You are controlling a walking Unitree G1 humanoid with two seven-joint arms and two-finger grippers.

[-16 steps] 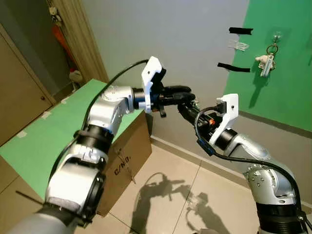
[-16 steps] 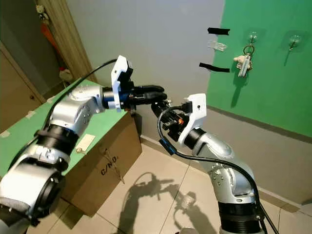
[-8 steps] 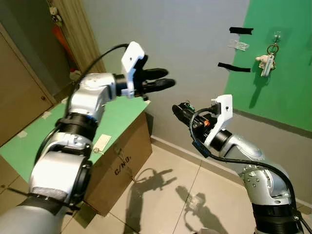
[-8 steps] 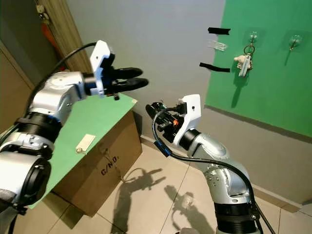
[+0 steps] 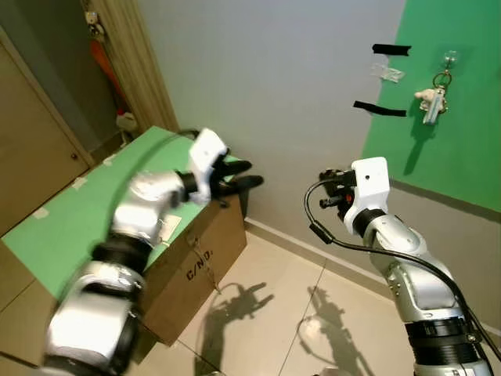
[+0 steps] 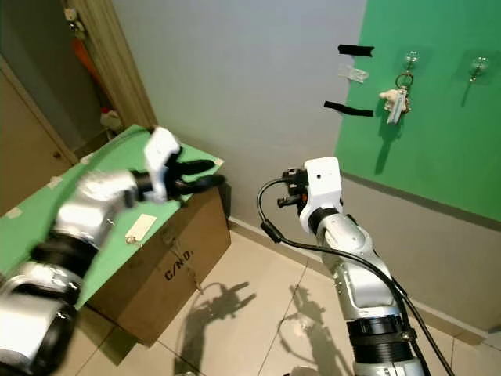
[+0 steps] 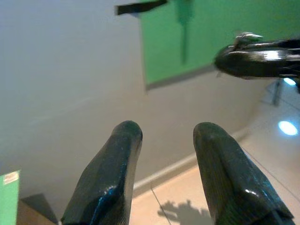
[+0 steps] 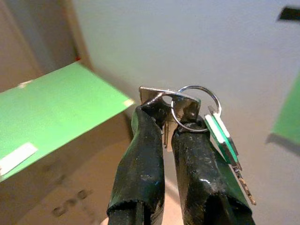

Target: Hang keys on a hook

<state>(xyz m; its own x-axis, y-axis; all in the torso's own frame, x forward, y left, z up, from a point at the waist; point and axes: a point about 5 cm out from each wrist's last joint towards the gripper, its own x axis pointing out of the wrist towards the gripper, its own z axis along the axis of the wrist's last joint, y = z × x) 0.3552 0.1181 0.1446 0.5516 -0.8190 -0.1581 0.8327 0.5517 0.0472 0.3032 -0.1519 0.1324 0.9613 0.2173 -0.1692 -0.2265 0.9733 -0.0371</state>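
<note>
Grey wall (image 5: 266, 70) ahead with a green panel (image 5: 462, 94) on its right part, tiled floor (image 5: 274, 313) below. Right gripper (image 8: 169, 107) is clenched on a bunch of keys (image 8: 187, 112): the two black fingertips pinch the flat metal piece at the split ring, with a green-headed key hanging off the ring to one side. In the eye views the right gripper (image 5: 333, 188) is raised mid-air in front of the grey wall, well apart from the panel, pointing toward the robot's left. Left gripper (image 5: 239, 174) is released, fingers (image 7: 110, 176) spread with a clear gap and nothing between them; it hovers past the edge of the green-topped cardboard box (image 5: 196, 258) on the left, touching nothing. Left arm is blurred. Small tag (image 6: 139, 228) lies on the green top near the box edge. On the green panel, a clear hook (image 5: 448, 57) carries another key bunch with a small pale charm (image 5: 433, 100); a second clear hook (image 6: 476, 66) sits further right, bare. Two black tape strips (image 5: 391, 49) and a clear piece between them are stuck on the grey wall just beside the panel edge. Wooden door frame and cabinet at far left.
</note>
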